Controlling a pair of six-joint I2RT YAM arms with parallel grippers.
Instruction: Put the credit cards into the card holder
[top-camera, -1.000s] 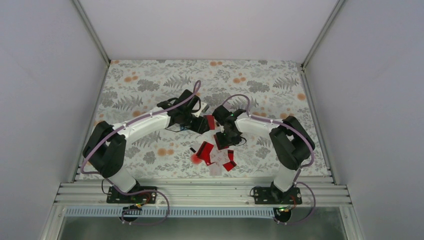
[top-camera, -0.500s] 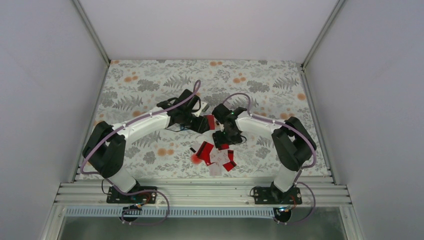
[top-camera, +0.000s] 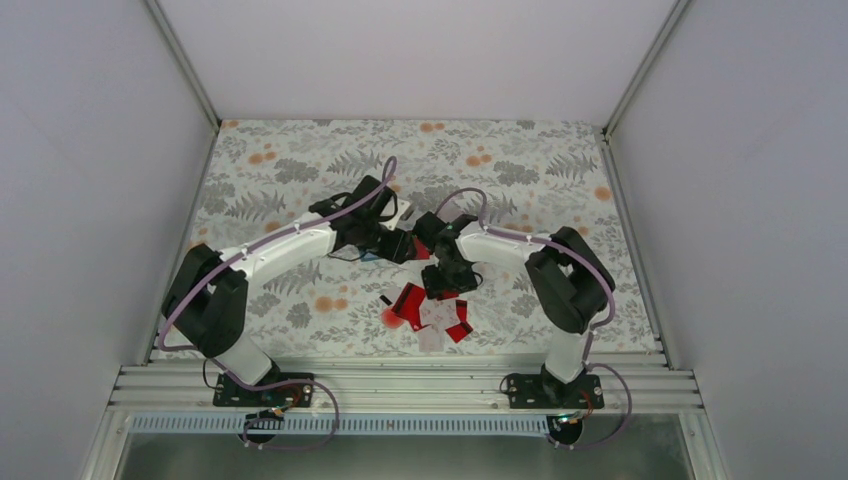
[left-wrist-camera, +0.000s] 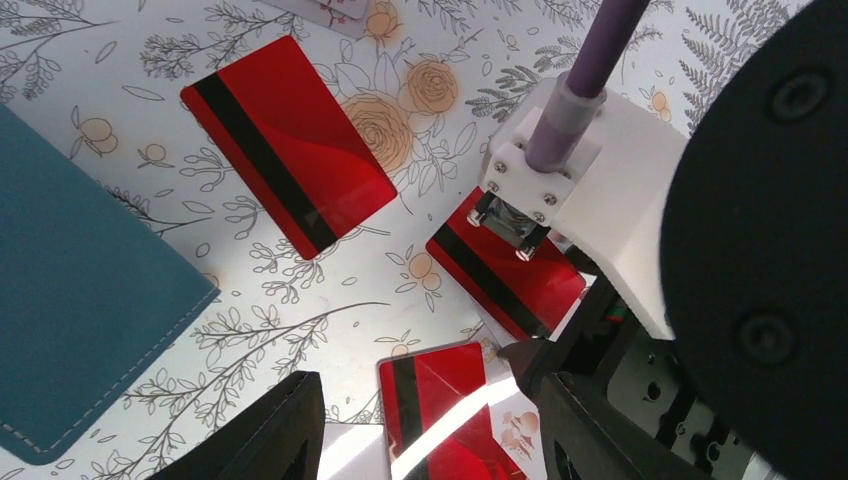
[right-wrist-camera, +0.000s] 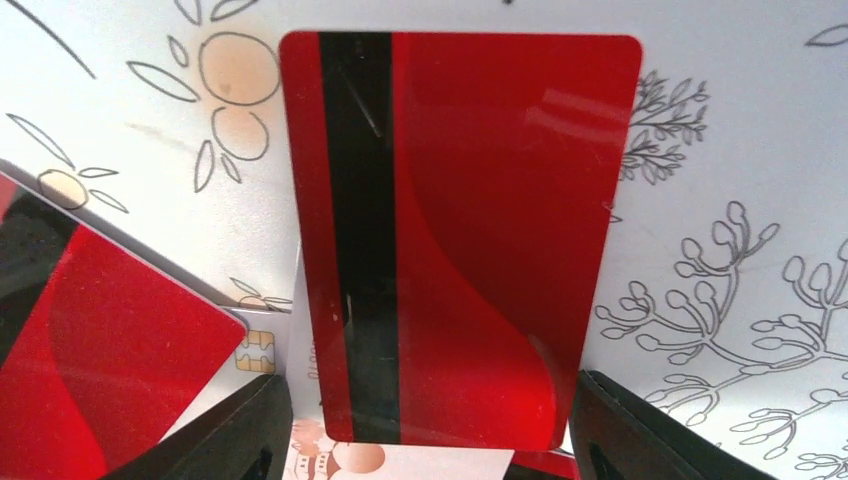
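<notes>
The right gripper is standing wide open, its black fingers straddling the nearest end of a glossy red rectangular plastic card with a black stripe. The card is lying flat and unlifted. Beside that gripper's left-hand finger, a white chip card is peeking from under another red card. The left gripper is hanging partly open, gripping nothing, with a red striped card lying between its fingers on the floral-printed tablecloth. The flat teal-blue rectangular card holder is lying beyond its left-hand finger, apart from it.
</notes>
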